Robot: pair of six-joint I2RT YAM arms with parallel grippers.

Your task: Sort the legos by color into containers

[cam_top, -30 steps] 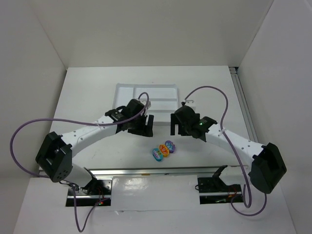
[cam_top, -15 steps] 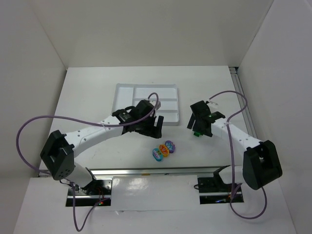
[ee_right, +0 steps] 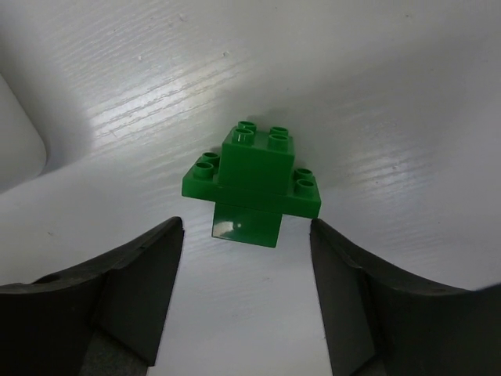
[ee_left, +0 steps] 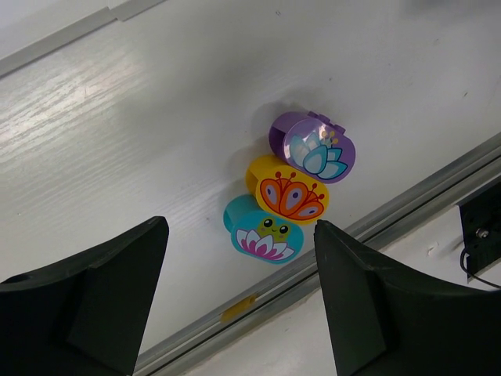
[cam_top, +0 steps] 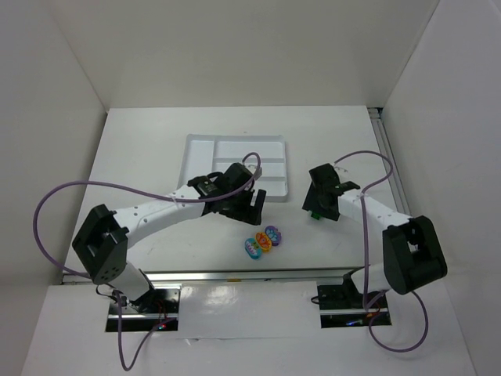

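Green stacked legos (ee_right: pixel 250 182) sit on the worktop (ee_right: pixel 391 94) just ahead of the spread right jaws, where an off-centre closure could topple or split the stack.

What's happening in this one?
Two robot arms are sorting toy bricks by colour into a white tray. The left gripper hangs open above the purple brick, orange brick and teal brick, which lie touching in a row near the front edge of the table. The right gripper hangs open over a green stack right of the tray. Neither holds anything, and the tray parts in view hold no bricks.
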